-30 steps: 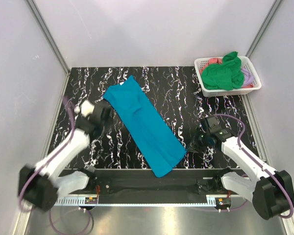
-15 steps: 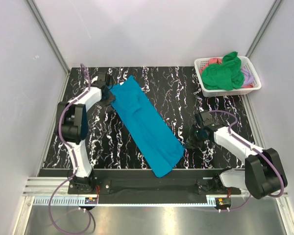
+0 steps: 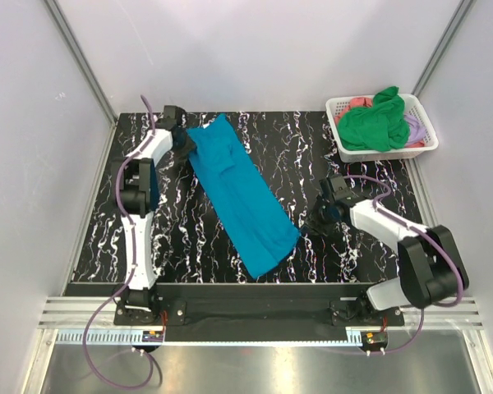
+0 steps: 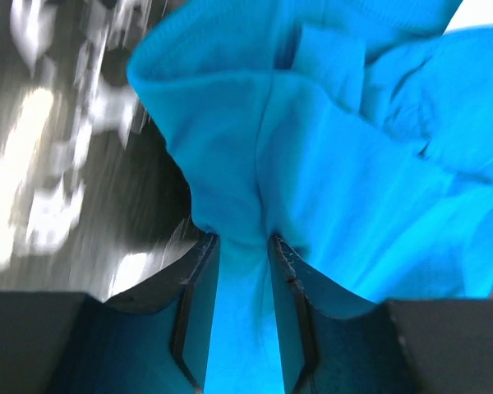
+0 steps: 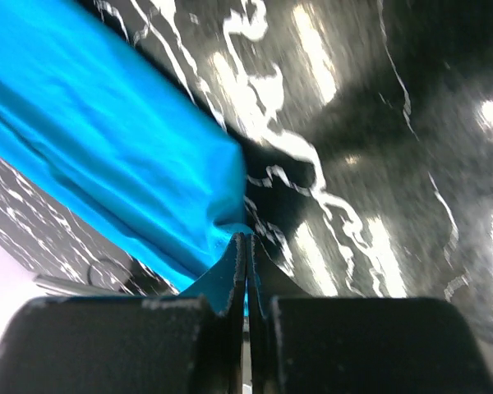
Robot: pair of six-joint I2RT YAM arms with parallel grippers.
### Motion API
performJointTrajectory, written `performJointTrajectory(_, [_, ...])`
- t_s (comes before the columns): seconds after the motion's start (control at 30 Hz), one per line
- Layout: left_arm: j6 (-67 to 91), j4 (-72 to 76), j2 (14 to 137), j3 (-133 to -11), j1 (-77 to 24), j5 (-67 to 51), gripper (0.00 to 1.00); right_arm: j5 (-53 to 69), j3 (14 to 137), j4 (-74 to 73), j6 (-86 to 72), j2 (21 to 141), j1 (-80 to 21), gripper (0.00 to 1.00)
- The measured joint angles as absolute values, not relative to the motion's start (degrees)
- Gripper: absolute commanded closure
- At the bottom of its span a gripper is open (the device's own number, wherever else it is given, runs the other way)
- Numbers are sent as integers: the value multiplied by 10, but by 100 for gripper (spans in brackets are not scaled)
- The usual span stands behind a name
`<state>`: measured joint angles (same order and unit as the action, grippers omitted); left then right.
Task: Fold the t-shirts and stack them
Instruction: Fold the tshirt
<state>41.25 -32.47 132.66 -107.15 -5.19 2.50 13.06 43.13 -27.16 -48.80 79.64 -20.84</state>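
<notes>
The teal-blue t-shirt (image 3: 238, 193) lies as a long folded strip running diagonally across the black marbled table (image 3: 172, 238). My left gripper (image 3: 186, 144) is at the strip's far left corner. In the left wrist view it (image 4: 245, 246) is partly open at a bunched fold of the teal cloth (image 4: 329, 164). My right gripper (image 3: 306, 223) is at the strip's near right edge. In the right wrist view it (image 5: 247, 242) is shut on a corner of the teal shirt (image 5: 107, 131). The bright green shirt (image 3: 371, 123), coral-pink shirt (image 3: 355, 103) and lilac shirt (image 3: 416, 125) lie in the basket.
The white lattice basket (image 3: 386, 153) stands at the far right corner of the table. White walls close in the table at the back and on both sides. The arm bases sit on a rail at the near edge.
My left arm swung from the near left up to the shirt's far left corner. My right gripper moved in to the shirt's edge. The shirt shifted slightly far-left.
</notes>
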Motion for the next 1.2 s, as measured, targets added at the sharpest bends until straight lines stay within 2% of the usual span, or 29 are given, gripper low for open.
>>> performJointTrajectory(0.13, [398, -326, 1395, -1180, -26, -28, 56, 132, 444, -239, -504, 848, -209, 100])
performJointTrajectory(0.2, [391, -326, 1399, -1190, -17, -44, 52, 132, 446, -231, -509, 868, -209, 100])
performJointTrajectory(0.3, [388, -305, 1336, -1087, -12, -49, 42, 133, 449, -221, -511, 894, -209, 100])
performJointTrajectory(0.4, [383, -332, 1213, -941, -20, -34, 40, 144, 455, -221, -510, 913, -209, 100])
performJointTrajectory(0.47, [373, -359, 1133, -884, -37, 0, 39, 149, 458, -221, -508, 917, -209, 100])
performJointTrajectory(0.6, [373, -394, 957, -802, -121, 66, 43, 158, 459, -225, -496, 917, -209, 100])
performJointTrajectory(0.67, [388, -387, 873, -744, -186, 74, 48, 158, 459, -234, -486, 915, -209, 100])
performJointTrajectory(0.77, [441, -380, 778, -637, -295, 65, 49, 160, 459, -251, -471, 910, -209, 100])
performJointTrajectory(0.97, [577, -372, 754, -486, -421, 65, 48, 166, 467, -274, -453, 895, -209, 100])
performJointTrajectory(1.2, [715, -324, 787, -440, -542, 67, 46, 172, 472, -284, -441, 887, -209, 100])
